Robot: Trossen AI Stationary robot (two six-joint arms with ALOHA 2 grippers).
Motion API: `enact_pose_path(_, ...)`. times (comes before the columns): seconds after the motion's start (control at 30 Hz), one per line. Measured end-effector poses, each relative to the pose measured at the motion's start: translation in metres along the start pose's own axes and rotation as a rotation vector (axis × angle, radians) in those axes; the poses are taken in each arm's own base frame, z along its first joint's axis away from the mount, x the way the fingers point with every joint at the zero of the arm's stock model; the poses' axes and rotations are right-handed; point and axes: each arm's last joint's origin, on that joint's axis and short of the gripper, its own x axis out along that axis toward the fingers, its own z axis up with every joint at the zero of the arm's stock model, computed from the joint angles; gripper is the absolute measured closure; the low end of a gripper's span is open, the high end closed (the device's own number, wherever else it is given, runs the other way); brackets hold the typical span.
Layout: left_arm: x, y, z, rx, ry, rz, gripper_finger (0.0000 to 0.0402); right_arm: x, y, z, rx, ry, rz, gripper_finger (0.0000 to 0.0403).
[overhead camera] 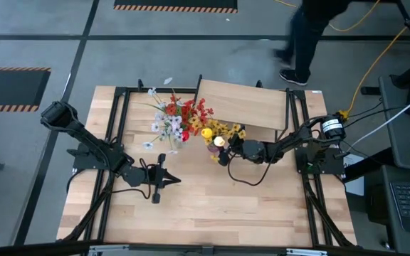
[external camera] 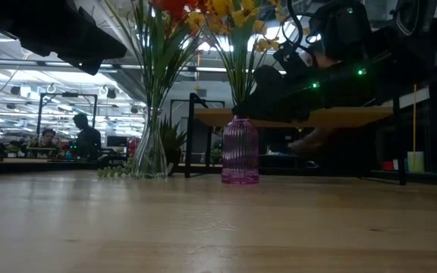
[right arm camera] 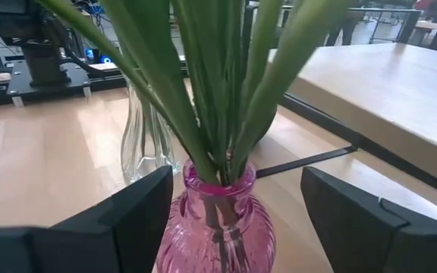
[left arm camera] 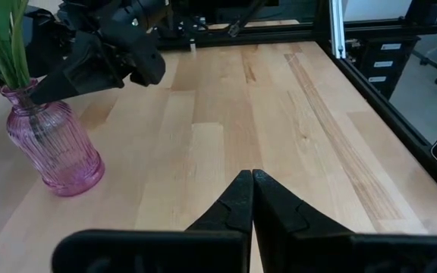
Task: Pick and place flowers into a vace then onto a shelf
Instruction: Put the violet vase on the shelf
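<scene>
Item: right gripper (right arm camera: 230,220), nearest my wrist camera. Fingers spread wide, one to each side of the pink vase (right arm camera: 217,227), the neck sitting in the gap between them. I cannot see either finger touching the glass; nothing is gripped yet, as I judge it.

Item: pink vase, ribbed glass, upright on the table (overhead camera: 212,206) just in front of the shelf (overhead camera: 244,105). Holds the yellow flowers (overhead camera: 223,132), stems rising straight up out of the neck.

Item: clear vase (right arm camera: 146,140), just beyond the pink one, holding the red and white flowers (overhead camera: 180,117).

Item: left gripper (overhead camera: 161,176), fingers pressed fully together, empty, parked over bare table well apart from both vases.

Governing relation: the pink vase's long axis is vertical and already centred between the right jaws, so I read the next move as a straight close on the neck, then a lift toward the shelf behind. The right arm is clearly nearer.
</scene>
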Motion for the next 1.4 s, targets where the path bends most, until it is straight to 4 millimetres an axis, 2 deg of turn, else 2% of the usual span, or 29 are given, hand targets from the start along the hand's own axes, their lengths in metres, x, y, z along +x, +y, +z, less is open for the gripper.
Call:
enact_pose_path(0.53, 0.0, 0.0, 0.0, 0.0, 0.0, 0.001, 0.0399, 0.0011, 0.0, -0.0032, 0.01, 0.02, 0.004, 0.0111)
enact_pose_path(0.93, 0.0, 0.0002, 0.0, -0.002, -0.001, 0.006, 0.04, 0.0089, -0.0024, 0.0034, 0.018, 0.006, 0.015, 0.0111)
enact_pose_path(1.1, 0.0, 0.0002, 0.0, -0.002, -0.001, 0.006, 0.0396, 0.0096, -0.0041, -0.0013, 0.01, 0.051, 0.009, 0.0112)
enact_pose_path(1.23, 0.0, 0.0005, 0.0001, -0.002, -0.003, 0.017, 0.04, 0.0095, -0.004, -0.0024, 0.015, 0.064, 0.007, 0.0129)
enact_pose_path(1.4, 0.0, 0.0006, 0.0001, -0.001, -0.004, 0.021, 0.0398, 0.0096, -0.0035, -0.0015, -0.005, 0.057, 0.025, 0.0174)
